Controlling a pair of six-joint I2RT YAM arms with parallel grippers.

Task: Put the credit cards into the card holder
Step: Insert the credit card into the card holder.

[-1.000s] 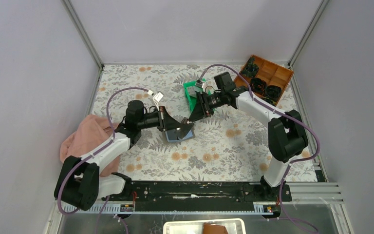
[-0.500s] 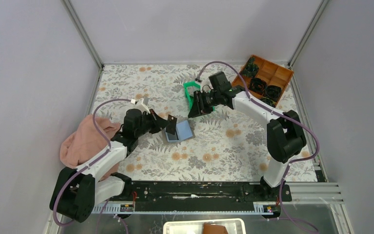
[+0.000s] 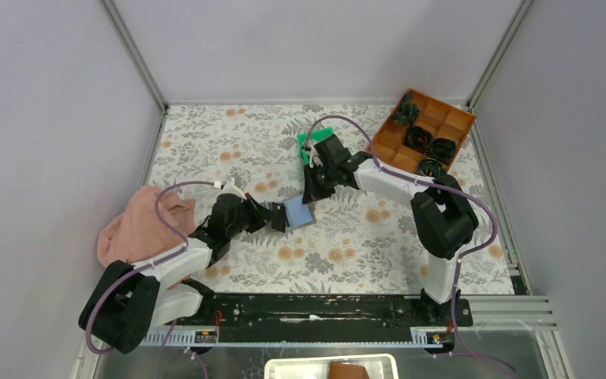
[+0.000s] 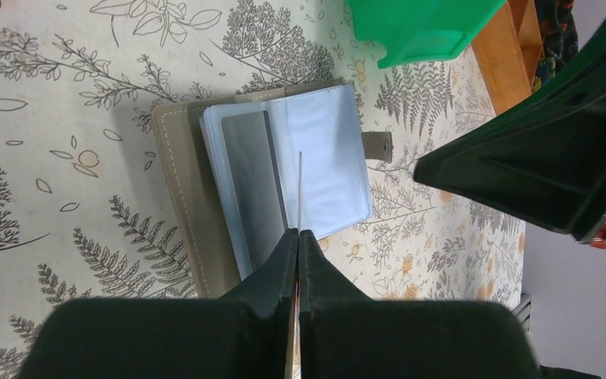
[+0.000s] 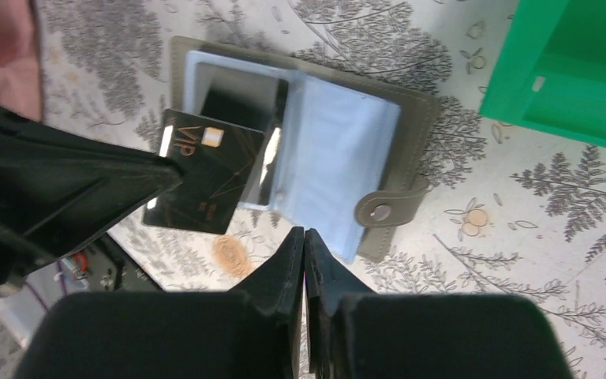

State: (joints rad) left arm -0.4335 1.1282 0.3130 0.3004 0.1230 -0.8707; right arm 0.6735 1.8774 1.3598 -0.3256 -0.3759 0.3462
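A thin dark rectangular credit card [image 5: 205, 185] marked VIP is clamped in the closed fingers of the left end effector [image 4: 299, 231], held over one edge of the open grey folding card holder [image 5: 339, 146], which lies flat mid-way across the floral-patterned bench [image 3: 363, 253]. A second dark card [image 4: 254, 178] sits in one of the holder's pale blue sleeves. The right end effector [image 5: 305, 234] hovers above the holder, fingers pressed together on nothing visible, with a green plastic bin [image 5: 576, 71] just beyond, an orange-brown compartment tray [image 3: 451, 118] at the far right corner and a pink cloth [image 3: 138, 225] by the left arm

The card holder [image 3: 300, 212] at frame centre is hemmed by the left arm [image 3: 181, 257] from the lower left, the right arm [image 3: 387, 178] from the upper right, and the green bin [image 3: 303, 142] above. Open desk [image 3: 363, 245] lies lower right.
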